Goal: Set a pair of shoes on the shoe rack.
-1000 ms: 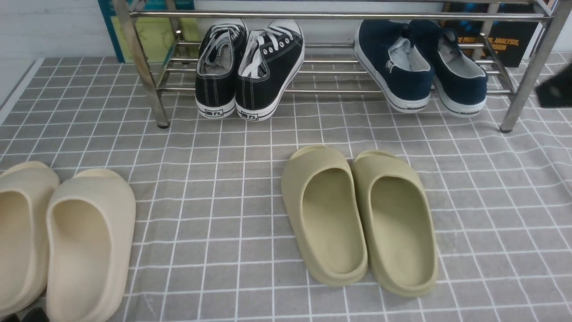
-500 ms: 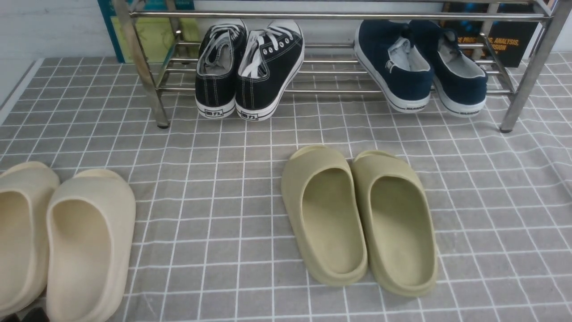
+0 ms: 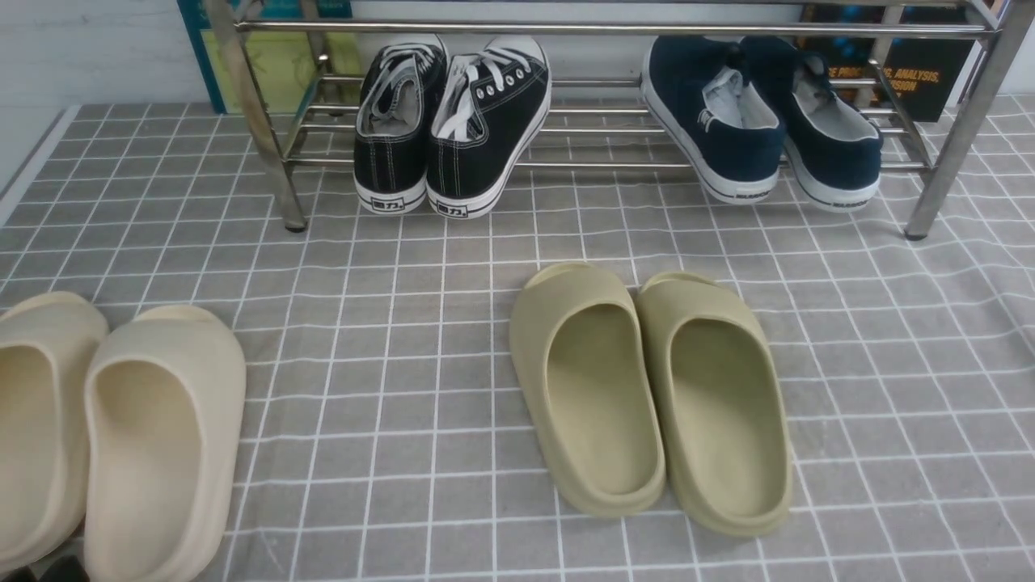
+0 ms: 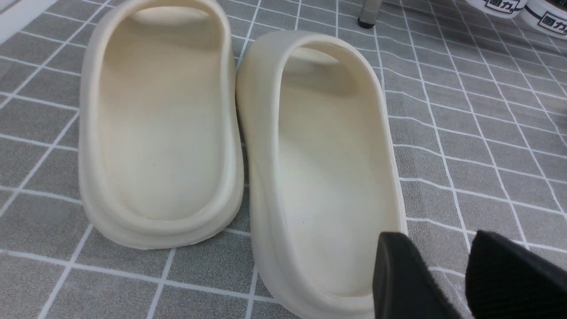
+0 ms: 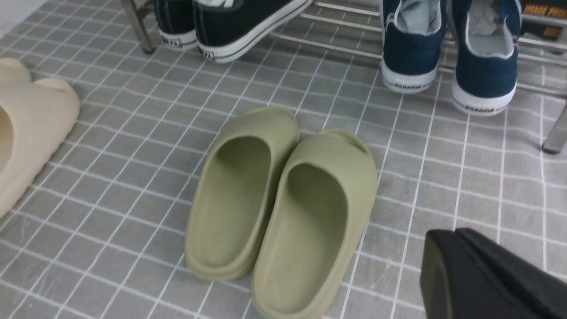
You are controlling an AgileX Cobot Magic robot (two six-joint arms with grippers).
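**Q:** What writing can you read?

**A:** "WARRIOR" is printed in dark letters on the white heel strip of each navy slip-on shoe (image 5: 409,48), read from my right wrist view. The black lace-up sneakers (image 3: 449,121) carry a boxed heel label whose characters read "回力". A dark poster (image 3: 918,77) behind the rack shows orange words, partly "ANALYSIS"; the rest is cut off by the bars.

**Q:** Where does the navy pair sit, and which way does it point?

**A:** Both shoes rest on the lower bars of the chrome shoe rack (image 3: 614,28), at its right end. Toes point to the back wall, heels face me and overhang the front bar. The long axes run front to back, the left shoe slanted a little leftward at the toe. The two lie side by side, touching or nearly so.

**Q:** Your claws?

**A:** My left gripper (image 4: 447,274) hangs with fingers apart, over the heel of a cream foam slide (image 4: 323,168), holding nothing. My right gripper (image 5: 483,274) has its fingers pressed together, empty, beside the olive foam slides (image 5: 274,208) on the grey checked mat (image 3: 404,323).
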